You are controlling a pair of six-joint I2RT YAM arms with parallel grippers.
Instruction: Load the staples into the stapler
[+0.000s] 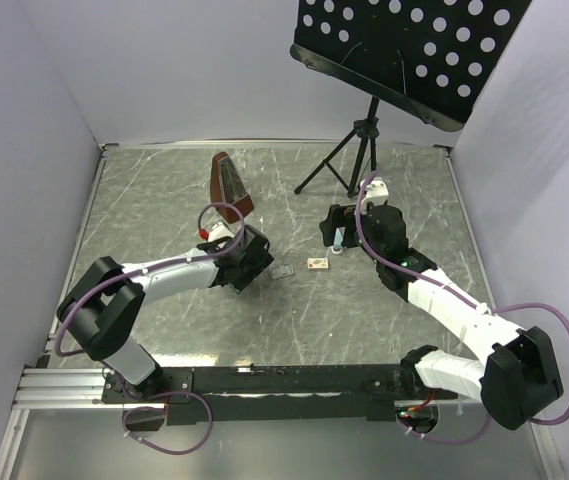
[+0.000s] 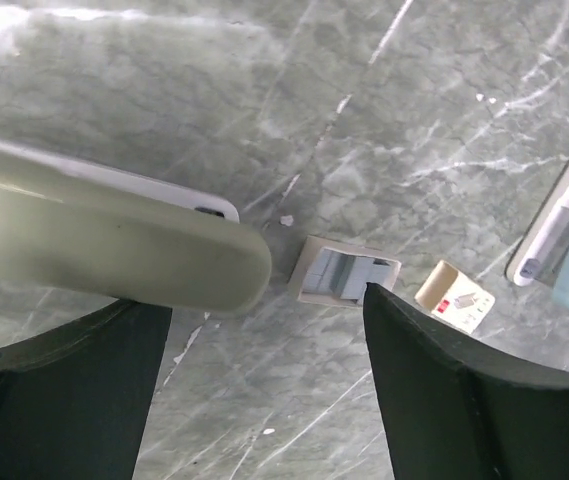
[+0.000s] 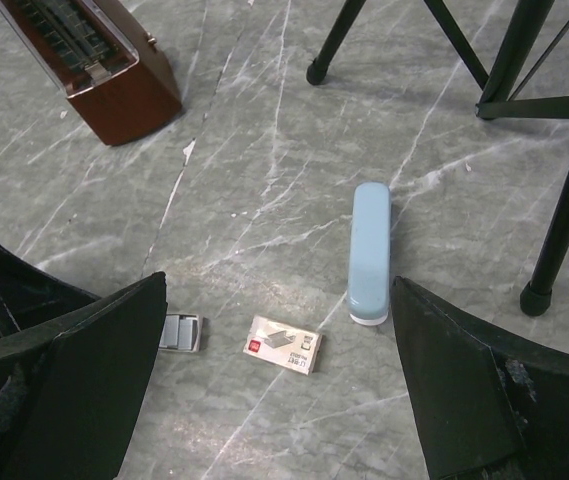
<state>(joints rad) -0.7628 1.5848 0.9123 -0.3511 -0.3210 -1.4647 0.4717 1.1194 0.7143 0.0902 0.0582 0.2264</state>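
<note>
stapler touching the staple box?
Apart. The right wrist view shows a strip of bare table between the stapler end and the box corner.

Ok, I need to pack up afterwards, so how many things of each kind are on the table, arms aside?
Stapler: 2
Staple box: 1
Tray of staples: 1
Metronome: 1
Music stand: 1
Total: 6
</note>
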